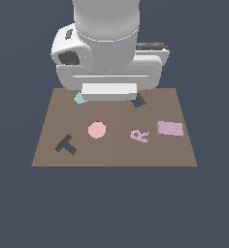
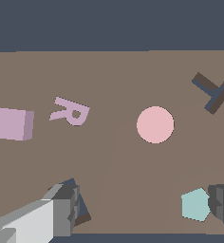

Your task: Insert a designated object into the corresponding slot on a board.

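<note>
The designated object, a lilac rectangular block [image 1: 170, 129] [image 2: 10, 123], lies flat on the brown board [image 1: 114, 150] [image 2: 114, 76] towards the exterior view's right. The slot, a dark slanted cut-out [image 1: 139, 101] [image 2: 81, 209], is at the board's far edge, partly hidden by the arm. My gripper [image 2: 142, 206] hangs over that far edge, apart from the block, open with nothing between its fingers [image 2: 61, 209]. In the exterior view the fingers are hidden behind the white hand.
A lilac letter R [image 1: 139, 135] [image 2: 70, 111], a pink disc [image 1: 97, 130] [image 2: 155, 124], a dark T-shaped cut-out [image 1: 66, 145] [image 2: 212, 91] and a pale teal pentagon [image 1: 79, 99] [image 2: 196, 204] are on the board. The robot's body [image 1: 106, 43] looms over the far side.
</note>
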